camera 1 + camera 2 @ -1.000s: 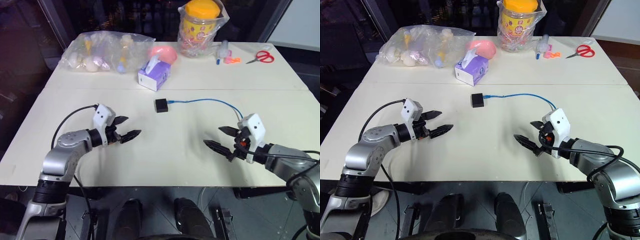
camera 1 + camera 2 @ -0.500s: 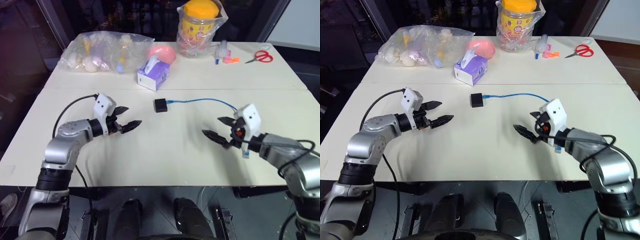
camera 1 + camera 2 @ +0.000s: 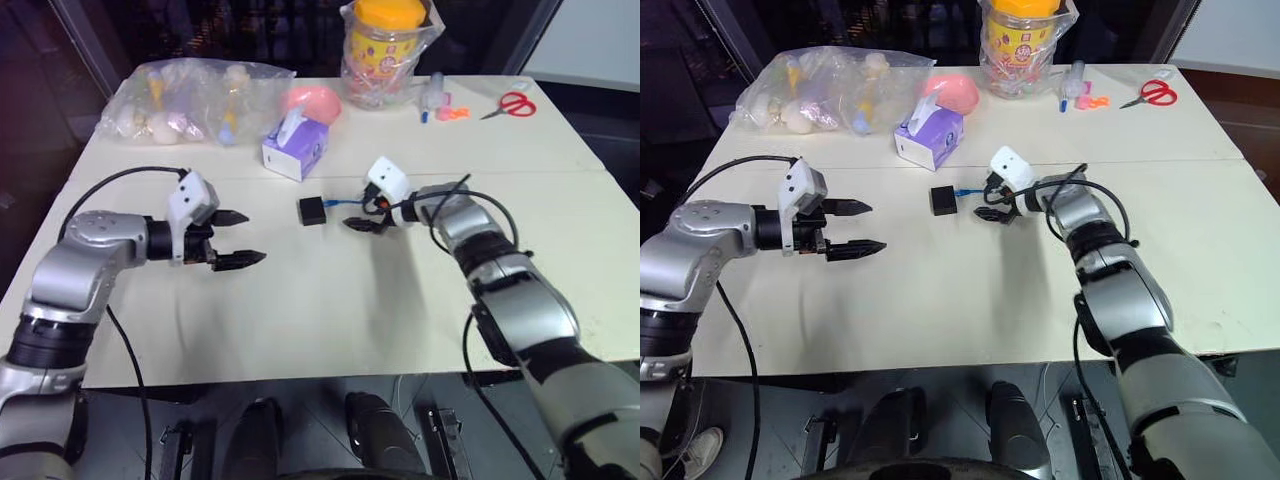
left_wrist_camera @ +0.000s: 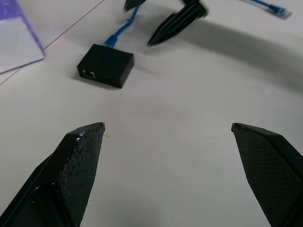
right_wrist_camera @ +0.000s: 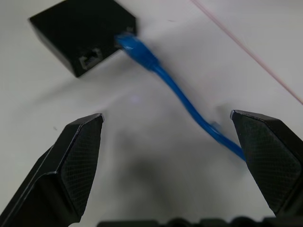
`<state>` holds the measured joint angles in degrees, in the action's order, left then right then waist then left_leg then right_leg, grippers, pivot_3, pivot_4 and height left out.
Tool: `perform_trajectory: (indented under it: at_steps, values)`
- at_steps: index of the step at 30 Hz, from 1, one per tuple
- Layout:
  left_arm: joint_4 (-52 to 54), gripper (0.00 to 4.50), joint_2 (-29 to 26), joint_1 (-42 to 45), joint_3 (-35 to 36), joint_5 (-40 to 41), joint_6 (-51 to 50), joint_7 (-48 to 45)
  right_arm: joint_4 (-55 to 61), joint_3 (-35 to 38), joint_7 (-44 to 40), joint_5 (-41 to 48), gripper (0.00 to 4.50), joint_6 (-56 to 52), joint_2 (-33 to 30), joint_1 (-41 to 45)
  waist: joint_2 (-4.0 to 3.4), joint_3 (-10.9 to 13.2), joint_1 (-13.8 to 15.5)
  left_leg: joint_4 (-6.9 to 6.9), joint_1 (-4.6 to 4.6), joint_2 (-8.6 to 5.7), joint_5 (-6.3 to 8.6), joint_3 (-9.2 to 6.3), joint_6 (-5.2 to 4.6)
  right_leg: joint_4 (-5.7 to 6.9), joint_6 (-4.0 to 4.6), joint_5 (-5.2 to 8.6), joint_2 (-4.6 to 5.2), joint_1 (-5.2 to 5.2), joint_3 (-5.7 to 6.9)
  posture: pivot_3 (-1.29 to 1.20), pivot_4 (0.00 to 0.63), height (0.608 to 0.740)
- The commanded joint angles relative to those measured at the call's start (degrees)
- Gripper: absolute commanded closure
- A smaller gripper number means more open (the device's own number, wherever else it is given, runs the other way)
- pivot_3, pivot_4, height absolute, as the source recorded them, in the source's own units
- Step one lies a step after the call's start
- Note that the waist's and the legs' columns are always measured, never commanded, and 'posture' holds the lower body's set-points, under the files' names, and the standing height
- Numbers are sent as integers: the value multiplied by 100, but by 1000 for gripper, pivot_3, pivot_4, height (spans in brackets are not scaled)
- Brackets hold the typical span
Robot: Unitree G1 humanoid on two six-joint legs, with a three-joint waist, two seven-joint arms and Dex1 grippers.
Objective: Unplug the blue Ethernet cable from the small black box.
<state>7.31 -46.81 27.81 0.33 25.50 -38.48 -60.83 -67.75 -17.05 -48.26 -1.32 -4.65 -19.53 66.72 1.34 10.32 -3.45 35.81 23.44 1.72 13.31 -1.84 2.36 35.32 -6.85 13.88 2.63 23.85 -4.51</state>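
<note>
Right now your right gripper [image 3: 989, 200] is hovering just beside the small black box [image 3: 942, 199], at about 3 o'clock from it, with its 2 fingers standing wide apart and holding nothing. You are looking at the blue Ethernet cable [image 5: 161, 75] still plugged into the box: in the right wrist view the plug is sitting in the box's side, and the cord is running out from it and passing between the 2 black fingers [image 5: 75, 156], nearer to one finger than the other and touching neither. A 2nd port on the box is showing empty next to the plug.

Your left gripper [image 3: 238, 238] is hanging over the white table [image 3: 330, 310] well apart from the box, at about 8 o'clock from it, its fingers also spread wide and empty. Its wrist view is showing you the box [image 4: 105, 65] ahead of the fingertips, with the cable leaving its far side.

At 11 o'clock from the box a purple tissue box [image 3: 295, 150] is lying near it, and red scissors [image 3: 508, 104] are resting at the table's far right corner.
</note>
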Motion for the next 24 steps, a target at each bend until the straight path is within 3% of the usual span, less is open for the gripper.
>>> perform_trajectory:
  at_steps: [1, 5, 8, 14, 20, 24]
  values:
    - [452, 32, 3, -215, 398, 171, -208, 357, -627, 215, 183, -243, 0, 355, 122, 387, -1, 0, -4, 2, -1, 0, 0, 0, 0, 0, 0, 0, 0, 0, 0, 0, 150, 740]
    - [1236, 32, 188, -926, 707, 379, -525, 898, -1006, 339, 445, -518, 0, 370, 427, 567, -1, 0, -60, 8, -10, 0, -1, 0, 2, 17, 1, -1, 0, -4, -2, 0, 150, 740]
    - [1640, 0, 260, -1199, 951, 503, -745, 1240, -1099, 244, 479, -870, 1252, 372, 456, 455, 0, 0, -64, 19, -22, 1, -1, -3, 3, 48, 2, 0, -4, -8, -2, 0, 150, 740]
    - [2007, 0, 95, -1674, 1402, 704, -983, 1493, -1120, 466, 102, -1030, 4309, 278, 486, 363, 0, 0, -64, 20, -100, 0, -3, -3, 6, 67, 31, 17, -6, -73, -5, 0, 150, 740]
    - [1696, 0, 162, -1470, 1196, 736, -847, 1482, -1072, 545, -876, -1117, 4443, 174, 446, 481, 1, -1, -74, 19, -102, 0, -3, -3, 5, 68, 30, 17, -9, -73, -6, 0, 150, 740]
    - [1227, 0, 291, -1088, 808, 530, -554, 1413, -1009, 675, -465, -1148, 4443, 470, 432, 588, 1, -1, -75, 13, -102, 0, -3, -3, 5, 69, 13, 8, -10, -70, -5, 0, 150, 740]
